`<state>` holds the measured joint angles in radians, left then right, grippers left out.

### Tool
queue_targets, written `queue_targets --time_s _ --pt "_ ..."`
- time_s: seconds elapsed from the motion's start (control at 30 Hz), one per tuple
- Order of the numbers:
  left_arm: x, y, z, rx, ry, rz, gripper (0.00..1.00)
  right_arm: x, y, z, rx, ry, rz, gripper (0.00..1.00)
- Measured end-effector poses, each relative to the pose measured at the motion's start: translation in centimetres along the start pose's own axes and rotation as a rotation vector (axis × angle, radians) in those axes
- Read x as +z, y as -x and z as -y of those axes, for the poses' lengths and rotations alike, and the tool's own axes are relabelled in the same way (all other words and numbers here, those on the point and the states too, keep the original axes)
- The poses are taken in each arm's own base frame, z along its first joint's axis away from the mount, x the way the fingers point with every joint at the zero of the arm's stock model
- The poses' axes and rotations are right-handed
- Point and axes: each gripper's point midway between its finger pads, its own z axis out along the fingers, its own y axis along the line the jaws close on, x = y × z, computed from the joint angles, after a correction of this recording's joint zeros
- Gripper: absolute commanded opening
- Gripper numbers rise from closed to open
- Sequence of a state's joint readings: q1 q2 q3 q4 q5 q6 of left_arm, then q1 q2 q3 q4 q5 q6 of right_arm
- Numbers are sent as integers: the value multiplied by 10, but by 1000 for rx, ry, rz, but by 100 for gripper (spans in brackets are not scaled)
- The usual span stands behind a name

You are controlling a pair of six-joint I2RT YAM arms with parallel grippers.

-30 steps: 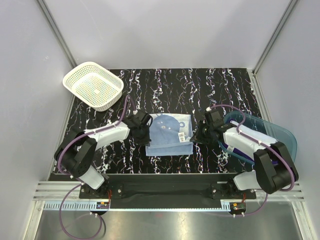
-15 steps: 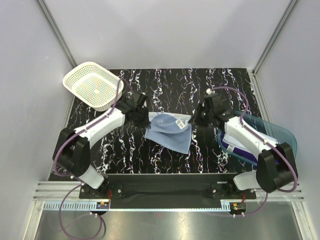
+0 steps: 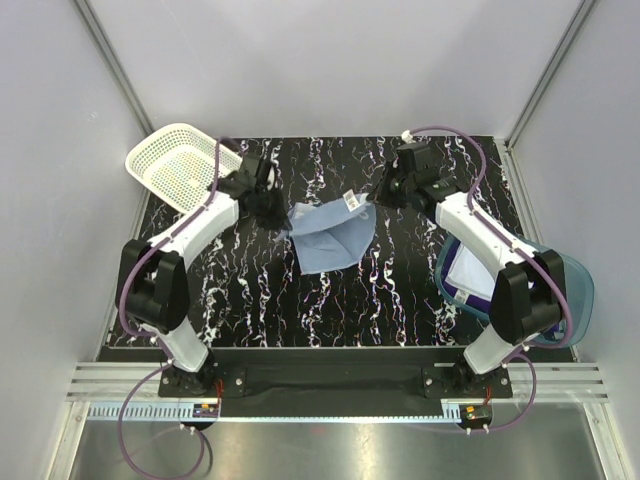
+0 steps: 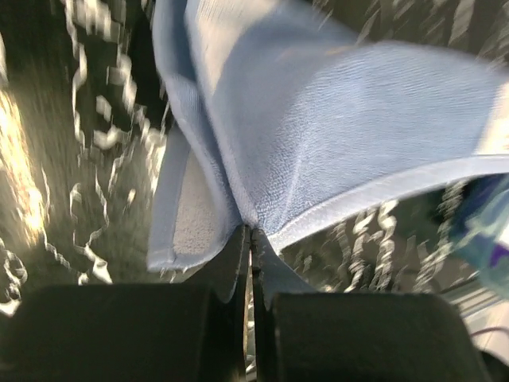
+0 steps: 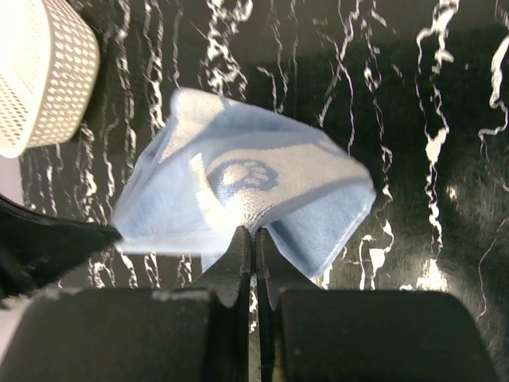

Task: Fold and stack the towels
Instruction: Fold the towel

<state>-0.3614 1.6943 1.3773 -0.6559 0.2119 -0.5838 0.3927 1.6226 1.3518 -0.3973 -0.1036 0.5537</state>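
Note:
The light blue towel (image 3: 330,236) with its white bear print hangs lifted over the middle of the black marbled table, stretched between both grippers. My left gripper (image 3: 284,216) is shut on its left corner; in the left wrist view the towel (image 4: 334,119) fans out from the closed fingertips of the left gripper (image 4: 252,232). My right gripper (image 3: 374,201) is shut on the right corner, and the right wrist view shows the towel (image 5: 238,191) bunched at the tips of the right gripper (image 5: 254,232). A white towel (image 3: 458,272) and a purple towel (image 3: 487,298) lie in the blue tub, partly hidden by the right arm.
A white lattice basket (image 3: 176,172) stands at the far left corner and also shows in the right wrist view (image 5: 40,72). The translucent blue tub (image 3: 565,280) sits at the right edge. Grey walls close off the table's far and side edges.
Both grippers have moved away from the bases toward the far side, carrying the blue towel up off the table. It lay folded flat; now it hangs draped between them.

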Motion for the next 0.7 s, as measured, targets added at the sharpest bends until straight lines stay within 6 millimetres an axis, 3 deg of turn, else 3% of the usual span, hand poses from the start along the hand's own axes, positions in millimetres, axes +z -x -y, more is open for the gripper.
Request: queue_targets --time_s 0.13,0.23,0.37,0.5,0.7 --pt "18 -53 -37 -32 77 -124 0 7 -26 14 11 -16 -62 0" --pt "22 -79 -48 -41 96 -162 4 10 -60 32 28 -41 -144 0" --pt "10 -105 -35 12 74 -157 19 2 -88 50 36 -74 -200 0" --pt "1 -123 -21 65 30 -135 29 -17 -101 50 40 -37 -199 0" --pt "7 -132 -33 54 48 -136 37 -31 -136 60 85 4 -237 0"
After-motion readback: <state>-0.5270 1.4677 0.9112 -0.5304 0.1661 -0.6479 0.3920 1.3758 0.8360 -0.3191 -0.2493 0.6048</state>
